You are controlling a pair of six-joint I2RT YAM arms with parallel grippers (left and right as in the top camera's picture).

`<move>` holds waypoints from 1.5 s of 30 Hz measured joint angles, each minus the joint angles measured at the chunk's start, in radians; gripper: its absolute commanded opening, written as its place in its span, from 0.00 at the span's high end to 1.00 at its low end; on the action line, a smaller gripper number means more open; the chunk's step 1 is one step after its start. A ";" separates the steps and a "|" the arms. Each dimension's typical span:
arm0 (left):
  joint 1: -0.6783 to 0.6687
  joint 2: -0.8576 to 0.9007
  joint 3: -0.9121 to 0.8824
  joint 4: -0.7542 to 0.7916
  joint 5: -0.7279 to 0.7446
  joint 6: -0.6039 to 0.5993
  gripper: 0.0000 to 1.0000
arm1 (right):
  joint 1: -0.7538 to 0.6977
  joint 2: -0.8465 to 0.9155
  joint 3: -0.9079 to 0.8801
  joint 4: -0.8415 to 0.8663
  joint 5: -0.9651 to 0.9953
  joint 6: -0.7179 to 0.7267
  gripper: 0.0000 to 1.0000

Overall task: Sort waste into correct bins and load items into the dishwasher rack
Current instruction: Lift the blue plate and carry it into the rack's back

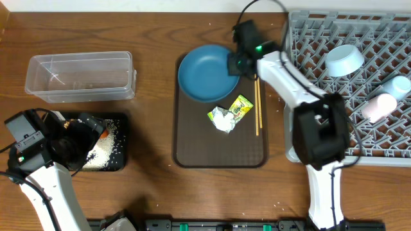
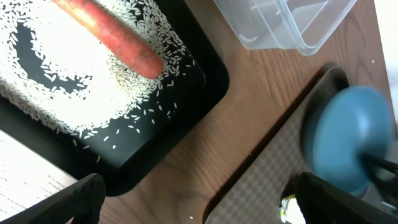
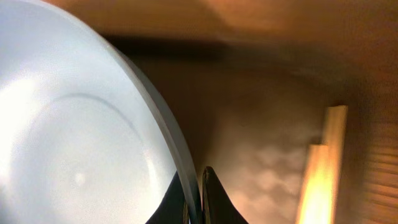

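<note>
The right claw (image 3: 194, 198) is pinched shut on the thin rim of the large dark blue plate (image 1: 205, 74), gripping at the plate's 3 o'clock edge. The plate lies at the 12 o'clock end of the brown serving tray (image 1: 192, 151). The step in hand looks like lifting this plate over to the dishwasher rack (image 1: 308, 38), which sits at 3 o'clock from the tray. With such a narrow bite on one edge, the plate will want to swing and sag, so it is best to raise it slowly and let the far rim leave the tray last. It should tip towards upright before it travels. The lift should pass clear of the chopsticks (image 1: 257, 109) lying just beside the claw at 5 o'clock, and over the rack's near wall. The pale blue bowl (image 1: 345, 59) and two cups already fill the 3 o'clock side, so a free space at the rack's 1 to 2 o'clock end seems the better place. The left claw (image 2: 205, 202) hangs wide and empty above the black tray (image 2: 198, 93), where the carrot (image 2: 106, 37) lies among the rice (image 2: 68, 93). The snack wrapper (image 1: 241, 106) and crumpled paper (image 1: 223, 120) remain on the brown tray.
</note>
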 measured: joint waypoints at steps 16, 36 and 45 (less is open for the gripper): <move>0.000 0.000 0.000 0.000 0.000 0.000 0.02 | -0.399 -0.362 0.000 -0.074 -0.165 -0.002 0.99; 0.000 0.000 0.000 0.000 0.000 0.000 0.02 | -0.731 -0.405 0.000 -0.126 0.495 -0.136 0.99; 0.000 0.000 0.000 0.000 0.000 0.000 0.02 | -0.742 -0.406 0.000 0.082 0.851 -0.225 0.99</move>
